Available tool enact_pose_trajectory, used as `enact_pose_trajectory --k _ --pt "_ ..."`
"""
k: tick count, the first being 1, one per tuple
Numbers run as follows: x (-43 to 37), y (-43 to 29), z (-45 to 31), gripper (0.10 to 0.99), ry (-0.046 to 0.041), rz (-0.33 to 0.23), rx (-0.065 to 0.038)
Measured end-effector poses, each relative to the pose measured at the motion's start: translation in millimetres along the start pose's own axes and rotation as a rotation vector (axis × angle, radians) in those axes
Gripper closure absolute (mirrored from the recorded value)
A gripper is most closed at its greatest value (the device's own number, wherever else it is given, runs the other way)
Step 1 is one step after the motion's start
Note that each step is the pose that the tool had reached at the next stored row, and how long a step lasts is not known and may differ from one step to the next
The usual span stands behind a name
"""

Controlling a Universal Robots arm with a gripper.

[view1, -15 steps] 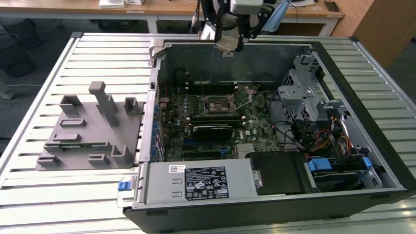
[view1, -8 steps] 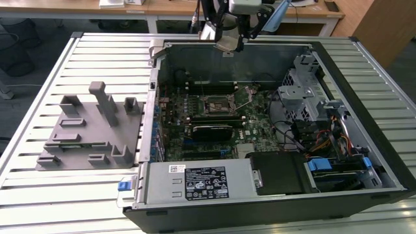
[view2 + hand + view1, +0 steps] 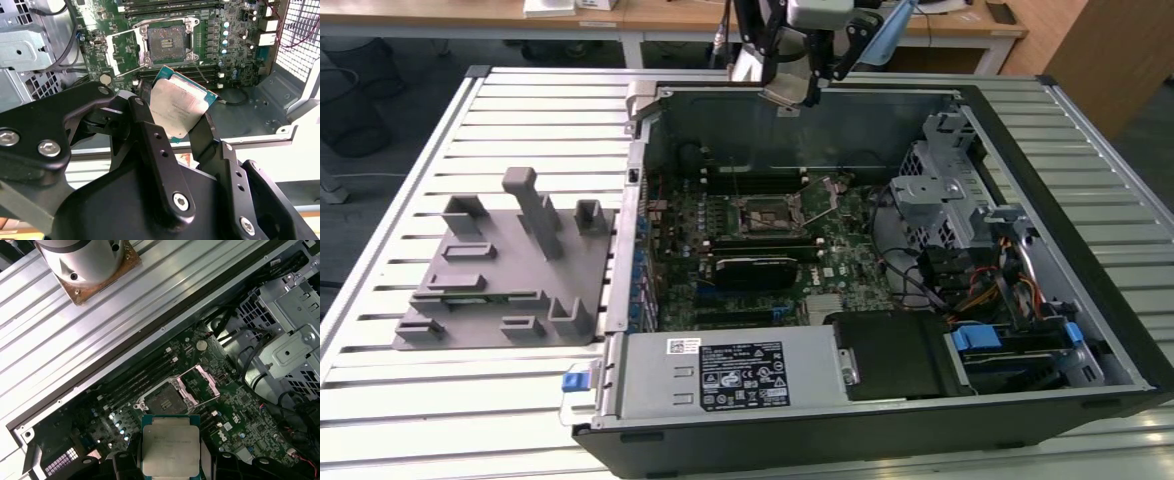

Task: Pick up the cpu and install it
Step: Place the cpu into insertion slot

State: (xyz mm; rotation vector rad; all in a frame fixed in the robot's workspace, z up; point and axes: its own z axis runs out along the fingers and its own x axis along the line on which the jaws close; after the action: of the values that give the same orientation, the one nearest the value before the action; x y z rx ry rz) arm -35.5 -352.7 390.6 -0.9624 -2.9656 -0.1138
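Holding the cpu (image 3: 182,107) tight in the gripper (image 3: 177,117), with one black finger (image 3: 202,137) pressed on each of two opposite edges. Hanging up in the air above the open computer case (image 3: 1067,330), close to its far wall in the exterior view, well above the green board (image 3: 854,260). Showing its silver top to both wrist views, and looking a bit crooked between the fingers in the second wrist view. Looking down on the socket (image 3: 164,401), open and bare, with its metal lid (image 3: 201,382) flipped up to one side. Not yet in place. Could go wrong from here in a few ways, most likely. Could slip or twist, being held only by thin edges. Could land crooked in the socket and bend the tiny pins there, being tilted in the grip. Could go in turned the wrong way round, with corners not matched. Could bump the flipped lid on the way down. Could press too hard and hurt the board. Hard to tell from here how well lined up with the socket.
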Motion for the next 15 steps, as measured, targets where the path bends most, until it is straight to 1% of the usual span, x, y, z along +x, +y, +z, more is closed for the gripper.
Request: enact_pose_trajectory --k 15 --pt "0.0 0.0 0.0 0.541 -0.0027 0.043 -0.002"
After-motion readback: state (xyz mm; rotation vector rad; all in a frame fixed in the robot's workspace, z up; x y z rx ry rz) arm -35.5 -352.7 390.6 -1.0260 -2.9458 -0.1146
